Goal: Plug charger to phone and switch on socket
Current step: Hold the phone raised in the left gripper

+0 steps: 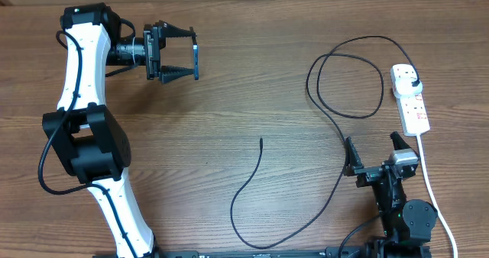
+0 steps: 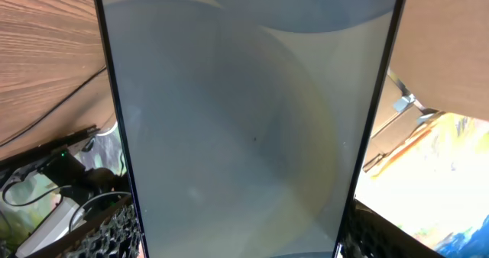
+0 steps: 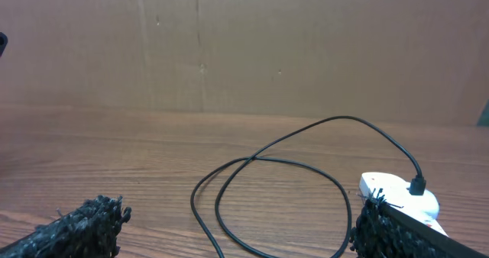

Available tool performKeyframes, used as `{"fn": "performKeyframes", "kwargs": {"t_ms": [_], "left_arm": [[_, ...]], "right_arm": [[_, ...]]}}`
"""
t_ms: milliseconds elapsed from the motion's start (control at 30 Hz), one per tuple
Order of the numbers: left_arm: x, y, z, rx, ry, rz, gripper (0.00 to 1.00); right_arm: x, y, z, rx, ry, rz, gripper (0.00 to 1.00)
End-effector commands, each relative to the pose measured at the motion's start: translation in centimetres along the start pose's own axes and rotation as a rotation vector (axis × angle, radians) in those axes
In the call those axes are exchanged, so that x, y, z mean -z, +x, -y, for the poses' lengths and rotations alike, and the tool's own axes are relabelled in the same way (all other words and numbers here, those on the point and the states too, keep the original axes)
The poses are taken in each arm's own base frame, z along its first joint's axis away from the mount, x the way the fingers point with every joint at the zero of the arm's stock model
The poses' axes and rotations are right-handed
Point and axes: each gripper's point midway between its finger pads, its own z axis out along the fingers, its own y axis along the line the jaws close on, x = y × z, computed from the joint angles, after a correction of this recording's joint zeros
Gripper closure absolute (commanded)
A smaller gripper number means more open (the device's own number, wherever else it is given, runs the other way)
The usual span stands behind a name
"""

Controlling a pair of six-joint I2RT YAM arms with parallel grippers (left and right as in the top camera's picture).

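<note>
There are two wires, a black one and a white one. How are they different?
The charger is black and thin; the white cord is white and looks thicker. The charger curls in big loops and ends in a loose tip; the white cord runs nearly straight, with no loops. Both are joined to the socket.

The left arm (image 1: 80,67) has glossy white rounded links joined by bulky black joint housings, with a thin black cable (image 1: 42,162) looping beside it. Its left tool (image 1: 191,56) is black, two angular fingers ahead of a cylindrical wrist. The right arm (image 1: 409,216) is compact and all black, with a small green light (image 1: 397,204); the right tool (image 1: 372,142) carries a grey block (image 1: 403,159), its fingers (image 3: 84,227) faced with rough black texture.
</note>
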Motion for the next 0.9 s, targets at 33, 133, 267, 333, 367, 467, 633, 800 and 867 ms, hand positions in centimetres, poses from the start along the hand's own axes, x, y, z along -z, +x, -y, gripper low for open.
{"fn": "performKeyframes", "kwargs": {"t_ms": [33,133,267,333,367,467,633,800,867], "left_arm": [[-0.15,0.79,1.21,-0.041,0.034,-0.021,0.96],[-0.15,0.8,1.21,-0.041,0.035,-0.021,0.96],[-0.15,0.79,1.21,-0.041,0.034,-0.021,0.96],[-0.15,0.79,1.2,-0.041,0.034,-0.021,0.96],[-0.15,0.79,1.2,-0.041,0.034,-0.021,0.96],[-0.15,0.79,1.2,-0.042,0.034,-0.021,0.96],[-0.15,0.69,1.03,-0.047,0.024,-0.015,0.96],[-0.16,0.45,0.62,-0.079,0.0,-0.002,0.96],[-0.16,0.4,0.51,-0.104,-0.007,0.001,0.96]], "right_arm": [[-0.01,0.17,-0.22,-0.001,-0.01,0.005,0.0],[-0.01,0.17,-0.22,-0.001,-0.01,0.005,0.0],[-0.01,0.17,-0.22,-0.001,-0.01,0.005,0.0],[-0.01,0.17,-0.22,-0.001,-0.01,0.005,0.0],[-0.01,0.17,-0.22,-0.001,-0.01,0.005,0.0],[-0.01,0.17,-0.22,-0.001,-0.01,0.005,0.0],[-0.01,0.17,-0.22,-0.001,-0.01,0.005,0.0],[-0.01,0.17,-0.22,-0.001,-0.01,0.005,0.0],[-0.01,0.17,-0.22,-0.001,-0.01,0.005,0.0]]}}
